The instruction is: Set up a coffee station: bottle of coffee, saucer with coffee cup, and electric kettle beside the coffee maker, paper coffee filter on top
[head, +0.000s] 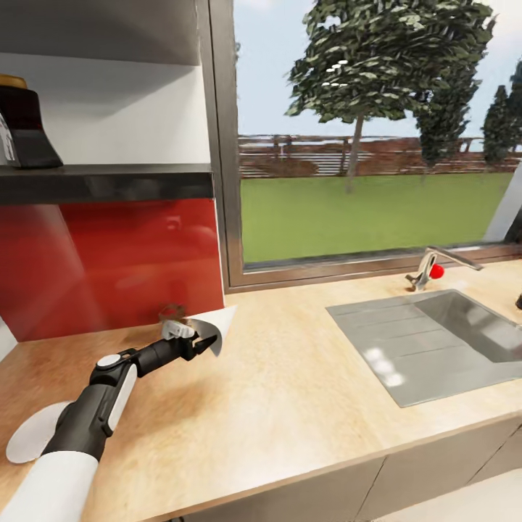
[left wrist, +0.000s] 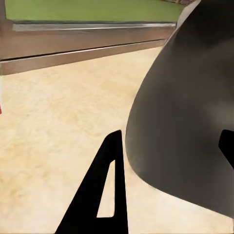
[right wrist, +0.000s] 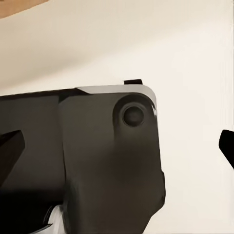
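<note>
1. One arm is at work in the head view: the left gripper (head: pixel 205 342) is out over the bench (head: pixel 290 406), near its back edge below the red splashback (head: pixel 109 268). Jaws pinch the paper coffee filter (head: pixel 217 326), which is clear of the bench top; the white cone's narrow end points up and toward the window (head: pixel 377 145), its wide part at the jaws. A small dark item (head: pixel 172 312) sits just behind the gripper against the splashback; too blurred to name.
2. Same view, far left: the bottle of coffee (head: pixel 22 119) stands on the kitchen shelf (head: pixel 109 174), above the splashback. A flat white round shape (head: pixel 32 435) lies near the bench's front left edge beside the forearm; probably the saucer, partly hidden.
3. Same view, right: a sink (head: pixel 435 341) with tap (head: pixel 435 264) is set in the bench toward its right end. With no coffee maker in the picture, I cannot tell which way the filter must travel.
4. Left wrist view: one dark finger (left wrist: pixel 105 195) over the bench top, and the filter's shaded surface (left wrist: pixel 190 107) hard up against the camera, window frame beyond.
5. Right wrist view: the robot's own dark housing (right wrist: pixel 97 156) against pale ground; jaw state cannot be told.
</note>
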